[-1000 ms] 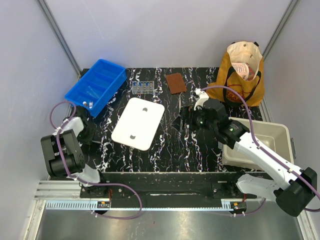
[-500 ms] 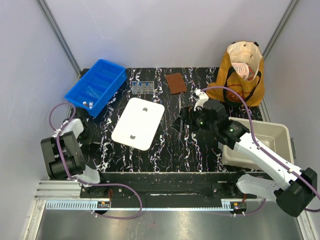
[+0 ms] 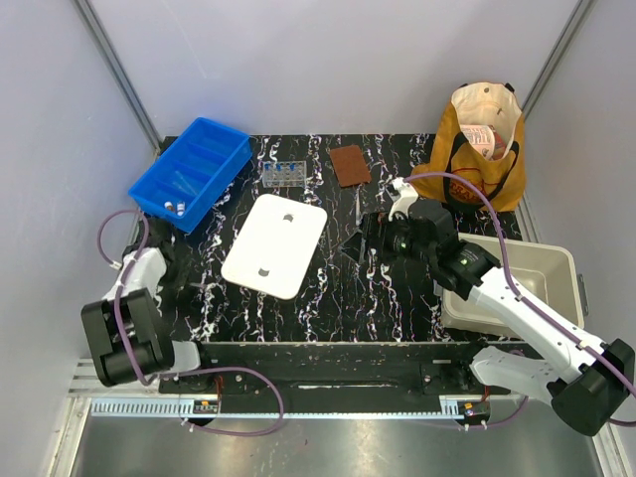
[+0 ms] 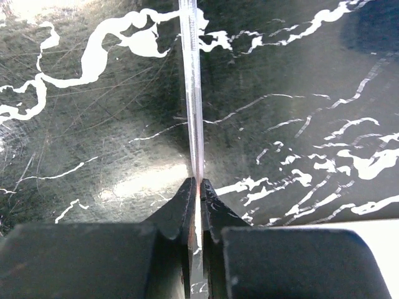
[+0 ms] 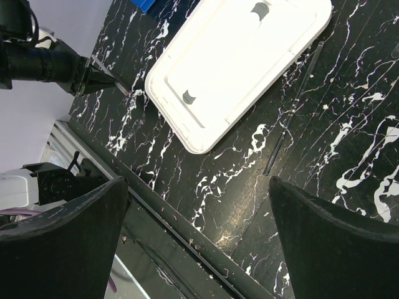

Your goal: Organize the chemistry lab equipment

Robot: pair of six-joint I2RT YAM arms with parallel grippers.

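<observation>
My left gripper [image 4: 198,184] is shut on a thin, pale graduated rod [image 4: 192,93], which runs straight out from the jaws low over the black marbled table. In the top view this gripper [image 3: 194,286] is at the near left, beside the white tray [image 3: 275,243]. My right gripper [image 5: 199,237] is wide open and holds nothing, hanging above the table's middle [image 3: 373,238]. Two thin metal tools [image 5: 298,103] lie to the right of the tray. A small clear tube rack [image 3: 283,175] holds blue-capped tubes. White-capped vials [image 3: 174,206] sit in the blue bin [image 3: 199,159].
A brown pad [image 3: 349,164] lies at the back centre. The tan tote bag [image 3: 482,144] stands at the back right. A beige tub [image 3: 556,268] sits at the right edge under my right arm. The table's near edge rail [image 5: 187,224] is well in front of my right gripper.
My left gripper has shut on the thin rod, and the left arm has swung toward the near edge. The right arm has barely moved.
</observation>
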